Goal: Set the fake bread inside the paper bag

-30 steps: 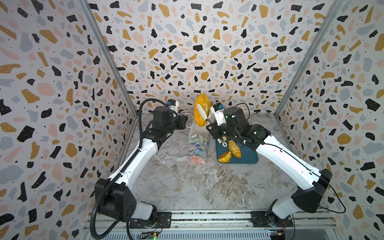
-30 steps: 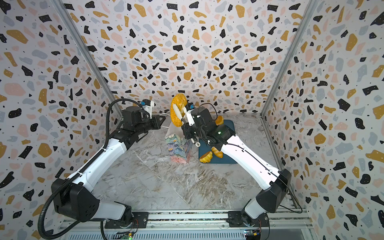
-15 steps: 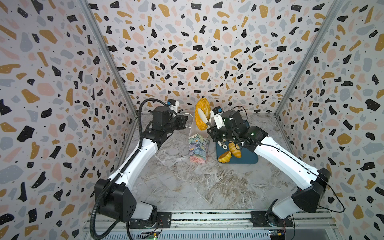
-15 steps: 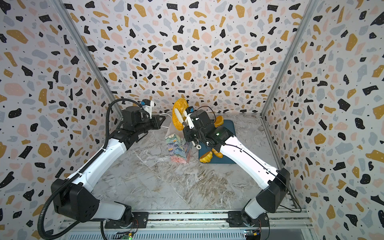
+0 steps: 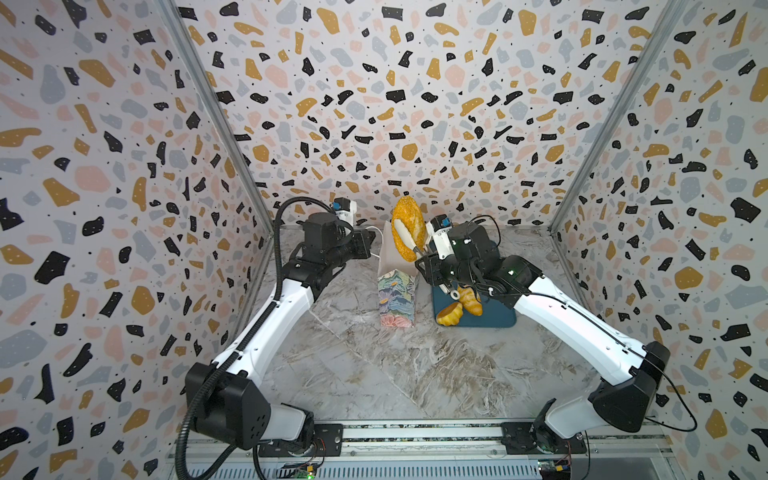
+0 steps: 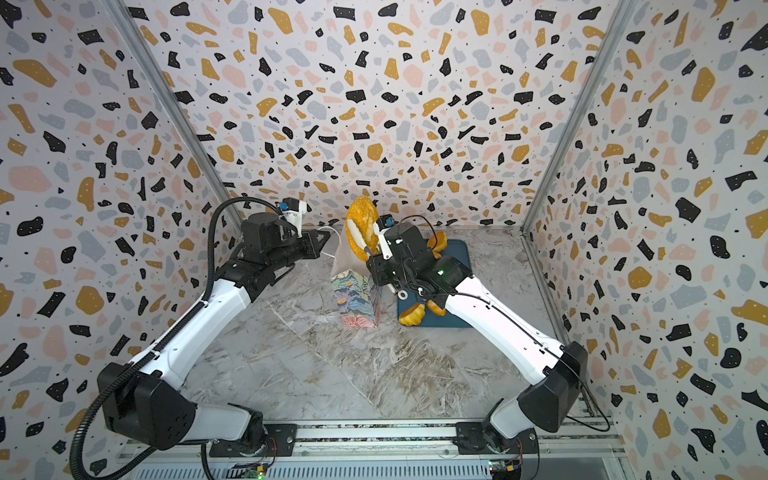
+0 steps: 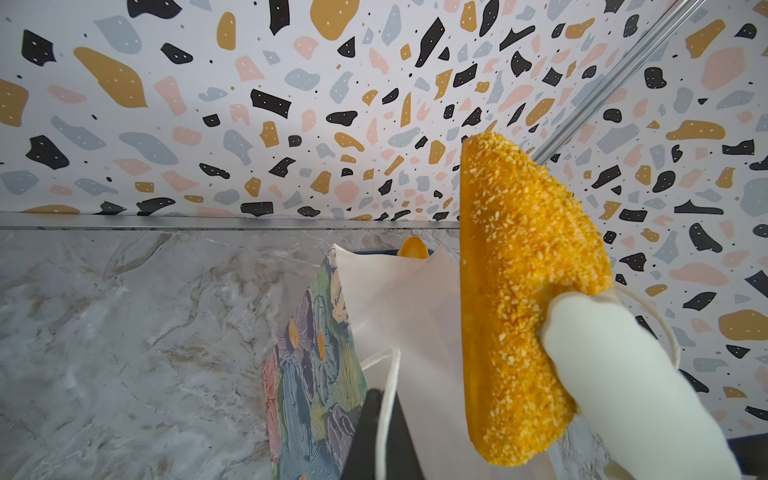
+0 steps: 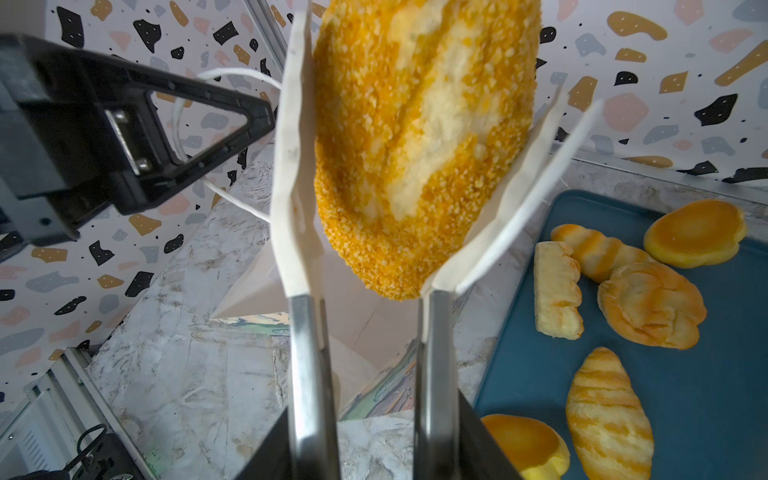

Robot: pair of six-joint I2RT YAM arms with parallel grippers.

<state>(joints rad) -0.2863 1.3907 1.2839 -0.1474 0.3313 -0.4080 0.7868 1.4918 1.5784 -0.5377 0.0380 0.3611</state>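
My right pincer [image 5: 411, 243] brackets the crumbed loaf [image 8: 415, 145] upright over the mouth of the paper bag [image 5: 397, 297]. It has a finger on either side of the loaf; whether it still clamps I cannot tell. My left pincer [image 8: 262, 120], pinched together, holds the cord handle [image 7: 386, 386]. The loaf sits slightly lower than a second ago.

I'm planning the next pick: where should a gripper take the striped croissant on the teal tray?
Probably across its thick middle, coming straight down from above: the croissant lies flat on the tray and tapers toward both ends, so the middle gives the jaws the most to hold.
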